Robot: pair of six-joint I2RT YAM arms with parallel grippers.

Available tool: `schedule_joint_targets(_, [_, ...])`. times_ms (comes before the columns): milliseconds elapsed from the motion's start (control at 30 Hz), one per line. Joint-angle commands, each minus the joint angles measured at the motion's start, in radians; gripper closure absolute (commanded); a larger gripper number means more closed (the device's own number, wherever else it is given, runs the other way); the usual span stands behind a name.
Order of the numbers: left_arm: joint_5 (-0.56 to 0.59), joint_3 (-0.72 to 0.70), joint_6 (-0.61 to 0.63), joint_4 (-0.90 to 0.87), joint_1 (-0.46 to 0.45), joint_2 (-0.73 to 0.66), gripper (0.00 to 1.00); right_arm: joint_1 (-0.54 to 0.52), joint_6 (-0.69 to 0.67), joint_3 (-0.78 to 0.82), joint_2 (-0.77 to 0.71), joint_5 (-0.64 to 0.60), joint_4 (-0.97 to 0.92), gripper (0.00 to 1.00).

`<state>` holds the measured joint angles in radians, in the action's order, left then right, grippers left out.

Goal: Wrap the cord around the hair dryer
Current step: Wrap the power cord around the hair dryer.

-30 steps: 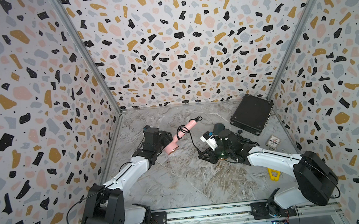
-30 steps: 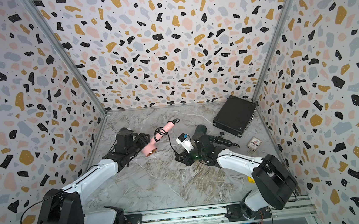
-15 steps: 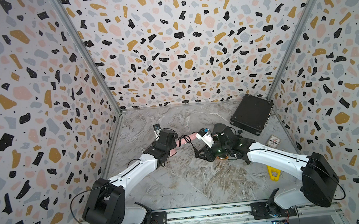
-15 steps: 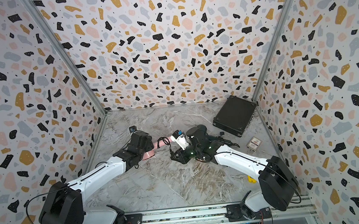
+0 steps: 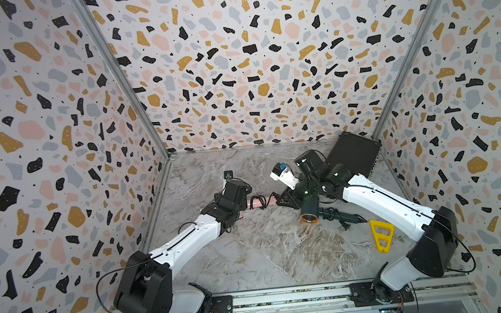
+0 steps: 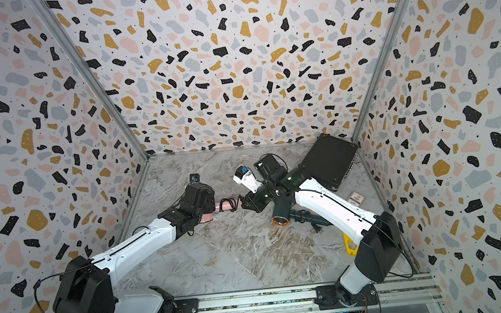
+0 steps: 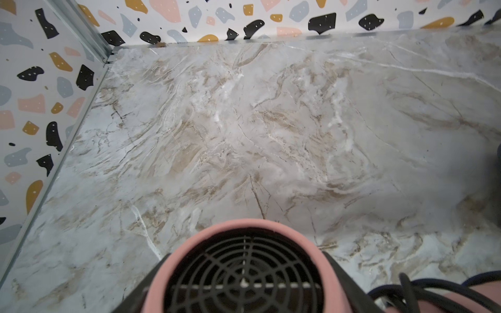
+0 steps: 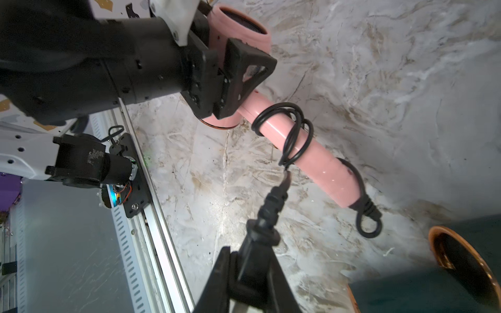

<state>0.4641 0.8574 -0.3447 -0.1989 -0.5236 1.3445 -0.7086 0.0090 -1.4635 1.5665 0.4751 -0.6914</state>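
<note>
Two arms work at table centre.

- Left gripper [image 8: 238, 54]: jaws clamped across the barrel of the pink hair dryer [image 8: 322, 162], which sits between the two grippers.
- Right gripper [image 8: 252, 260]: jaws closed on the plug [image 8: 268, 211].

Hair dryers: three. The dark dryers lie beside the right arm. The cord [image 8: 292, 130] makes at least two turns around the pink handle.
</note>
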Motion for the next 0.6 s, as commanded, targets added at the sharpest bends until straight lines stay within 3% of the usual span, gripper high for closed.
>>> schedule_joint_targets(0, [-0.070, -0.004, 0.148, -0.103, 0.004, -0.019, 1.00, 0.042, -0.094, -0.121, -0.004, 0.011, -0.029, 1.00])
schedule_joint_targets(200, [-0.256, 0.007, 0.252, -0.192, 0.004, -0.065, 1.00, 0.153, -0.130, -0.156, 0.033, 0.029, -0.034, 1.00])
schedule_joint_targets(467, [-0.365, 0.043, 0.305, -0.252, -0.038, -0.013, 1.00, 0.198, -0.150, -0.237, 0.078, 0.058, -0.057, 1.00])
schedule_joint_targets(567, [-0.494, 0.029, 0.299, -0.235, -0.039, -0.031, 1.00, 0.239, -0.141, -0.233, 0.100, 0.090, -0.057, 1.00])
